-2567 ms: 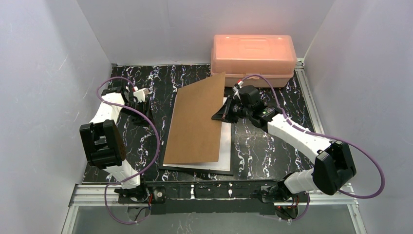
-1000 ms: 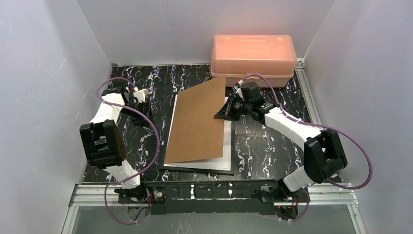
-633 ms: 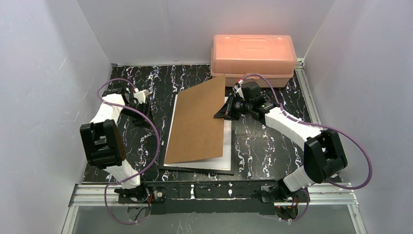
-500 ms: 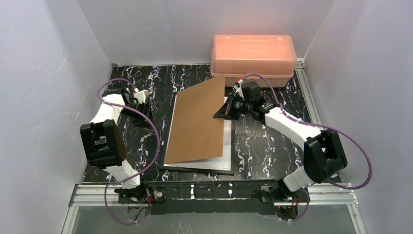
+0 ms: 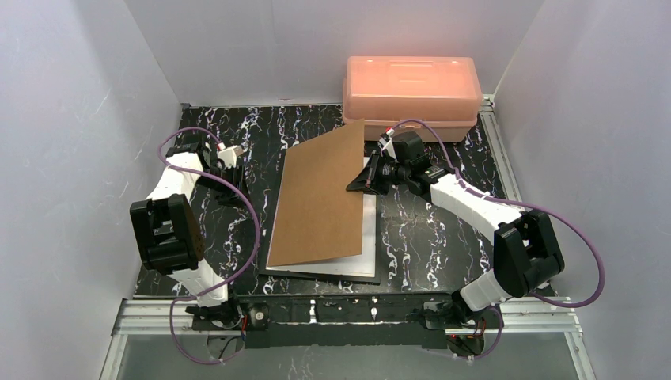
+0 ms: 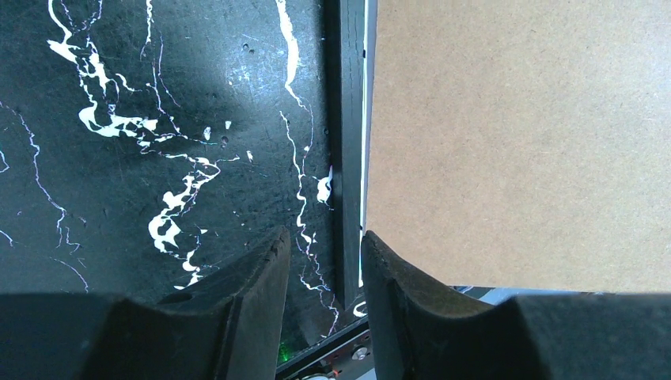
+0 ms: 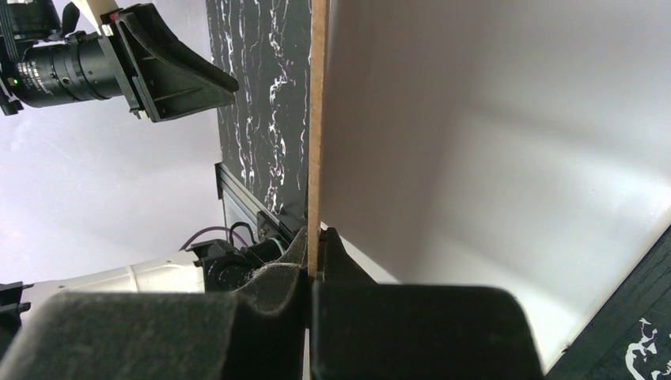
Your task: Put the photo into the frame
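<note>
At 9 o'clock on the tabletop (image 5: 427,237), the left jaws hang parted with nothing in them, just beside the left rail of the frame (image 5: 316,274). Dead centre, the photo (image 5: 369,237) lies white side up inside the frame. A brown board (image 5: 320,198) sits over it, tilted up at its 3 o'clock edge, and the right jaws are clenched on that edge. Pink box (image 5: 411,83) at 1 o'clock.

Plain white walls (image 5: 71,119) enclose black, white-veined marble tabletop (image 5: 435,237); soft light.

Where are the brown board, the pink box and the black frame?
brown board (image 5: 320,202), top view, its middle.
pink box (image 5: 411,85), top view, its lid.
black frame (image 6: 346,119), left wrist view, its side rail.
</note>
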You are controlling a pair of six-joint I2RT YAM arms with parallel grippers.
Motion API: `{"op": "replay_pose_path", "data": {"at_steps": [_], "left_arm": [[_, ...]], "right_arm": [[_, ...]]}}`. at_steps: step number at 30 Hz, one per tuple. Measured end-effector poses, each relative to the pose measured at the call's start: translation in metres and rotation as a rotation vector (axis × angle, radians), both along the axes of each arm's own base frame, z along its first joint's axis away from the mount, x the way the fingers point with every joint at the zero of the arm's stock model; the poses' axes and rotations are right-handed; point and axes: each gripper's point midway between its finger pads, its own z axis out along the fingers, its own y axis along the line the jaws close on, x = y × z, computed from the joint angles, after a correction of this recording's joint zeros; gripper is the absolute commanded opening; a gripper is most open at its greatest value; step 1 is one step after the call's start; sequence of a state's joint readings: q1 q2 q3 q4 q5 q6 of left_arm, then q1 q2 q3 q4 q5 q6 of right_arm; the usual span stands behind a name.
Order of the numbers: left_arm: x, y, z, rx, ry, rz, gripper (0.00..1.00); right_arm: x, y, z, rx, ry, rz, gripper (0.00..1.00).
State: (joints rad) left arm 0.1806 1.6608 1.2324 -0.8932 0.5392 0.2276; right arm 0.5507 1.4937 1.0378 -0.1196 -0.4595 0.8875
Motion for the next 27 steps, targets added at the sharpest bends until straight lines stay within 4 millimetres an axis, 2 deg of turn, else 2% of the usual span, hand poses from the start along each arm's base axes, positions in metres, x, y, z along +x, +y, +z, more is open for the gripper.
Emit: {"op": "replay_pose_path", "data": {"at_steps": [27], "left_arm": [[0.0007,0.0,-0.0001,0.001,-0.003,-0.001,0.36]], "right_arm": [[-0.0033,-0.0017,-0.0078,0.001,0.021,0.008,0.01]]}}
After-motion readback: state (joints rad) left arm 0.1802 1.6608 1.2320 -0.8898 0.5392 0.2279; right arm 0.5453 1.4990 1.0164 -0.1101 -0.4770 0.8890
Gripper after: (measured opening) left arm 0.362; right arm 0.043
